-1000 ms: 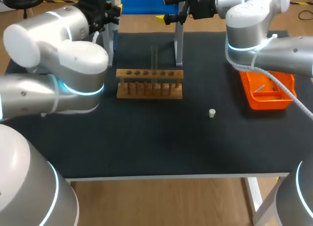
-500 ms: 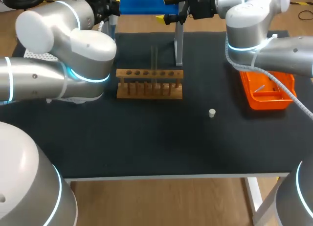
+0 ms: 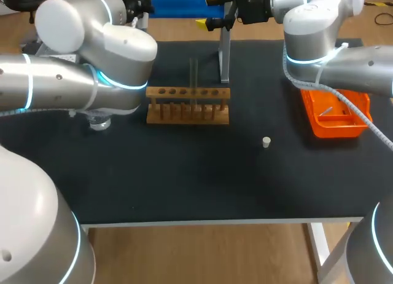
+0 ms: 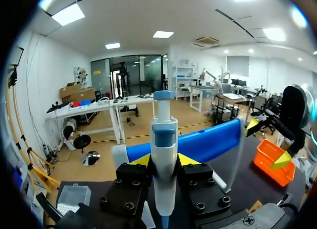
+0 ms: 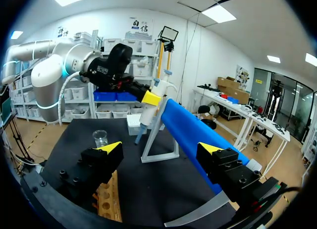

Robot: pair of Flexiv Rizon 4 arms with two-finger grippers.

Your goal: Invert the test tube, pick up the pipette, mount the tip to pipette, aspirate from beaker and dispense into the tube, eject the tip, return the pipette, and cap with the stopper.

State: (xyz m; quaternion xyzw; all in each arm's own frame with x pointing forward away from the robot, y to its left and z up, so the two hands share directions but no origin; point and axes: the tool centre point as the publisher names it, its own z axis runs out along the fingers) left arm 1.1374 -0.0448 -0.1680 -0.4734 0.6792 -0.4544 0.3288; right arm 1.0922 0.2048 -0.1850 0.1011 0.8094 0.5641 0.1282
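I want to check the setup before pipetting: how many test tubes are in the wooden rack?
1. A single test tube stands upright in the wooden rack, near its middle; no other tube shows in it.

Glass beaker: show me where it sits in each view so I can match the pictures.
Head view: the small clear glass beaker stands on the black table, half under the left arm, off the wooden tube rack's end at the view's left.
Left wrist view: not in it.
Right wrist view: the beaker stands ahead of the right hand, beyond the rack.
Shared landmark: the wooden rack.
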